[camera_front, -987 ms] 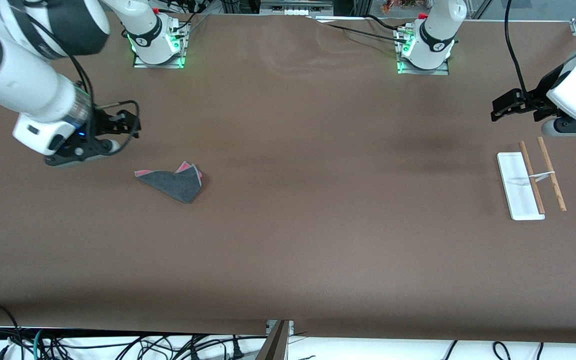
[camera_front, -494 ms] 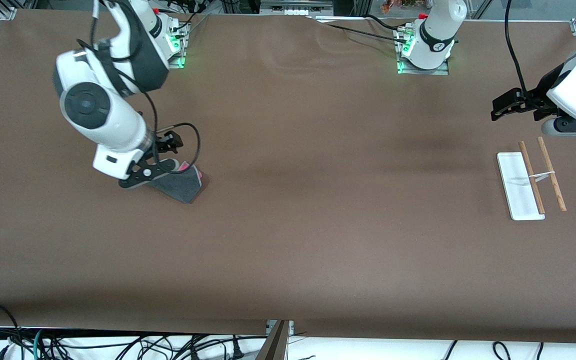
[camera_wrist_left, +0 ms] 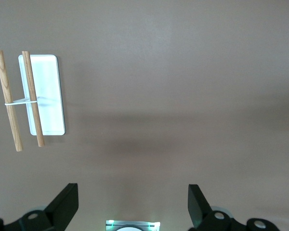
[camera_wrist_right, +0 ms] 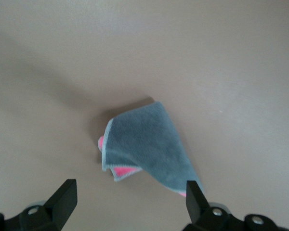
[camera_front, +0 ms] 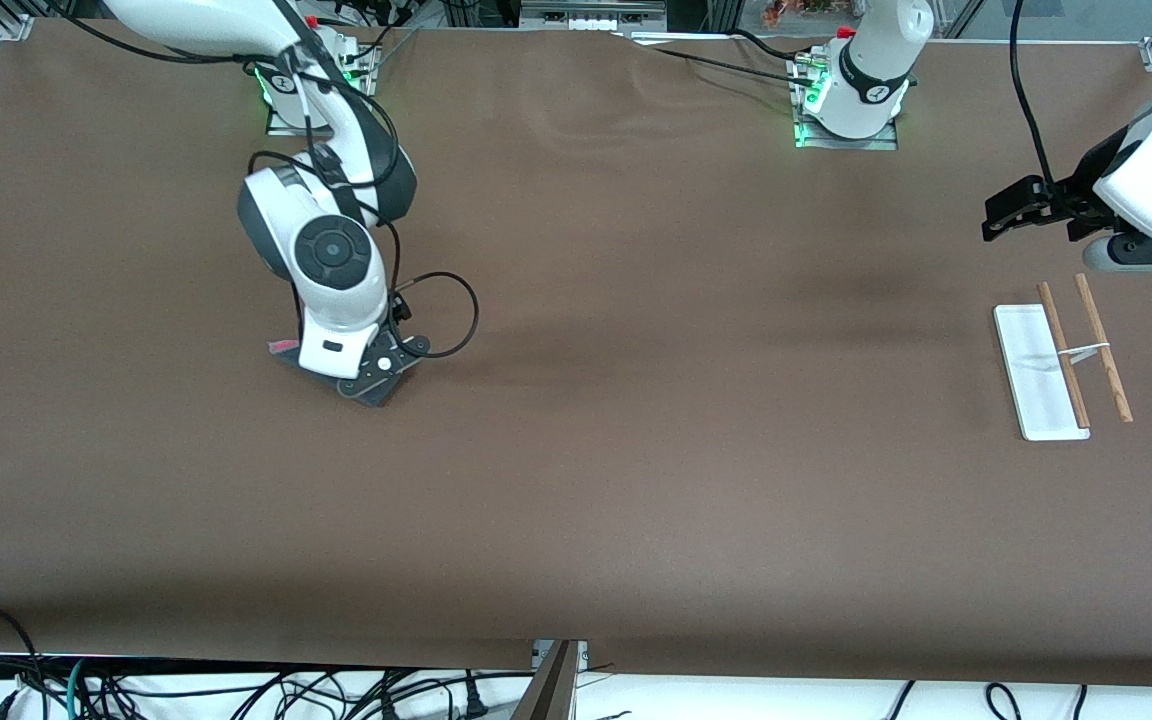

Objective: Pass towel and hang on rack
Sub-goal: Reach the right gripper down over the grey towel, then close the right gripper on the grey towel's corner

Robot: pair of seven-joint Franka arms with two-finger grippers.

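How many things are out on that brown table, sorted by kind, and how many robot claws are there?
Towels: 1, the towel, under the right gripper
Racks: 1, the rack
Grippers: 2, both open; the left gripper waits beside the rack
Total: 4

The work surface is a wide table covered with a matte brown sheet (camera_front: 636, 480), faintly wrinkled toward the edge where the bases stand. Below the table's near edge, a tangle of black cables (camera_front: 236, 695) lies on a pale floor. At that same edge, mid-table, a dark angled bracket or post (camera_front: 551, 685) is partly visible. Above the top edge, aluminium frame members (camera_front: 591, 12) run across; their details cannot be made out.
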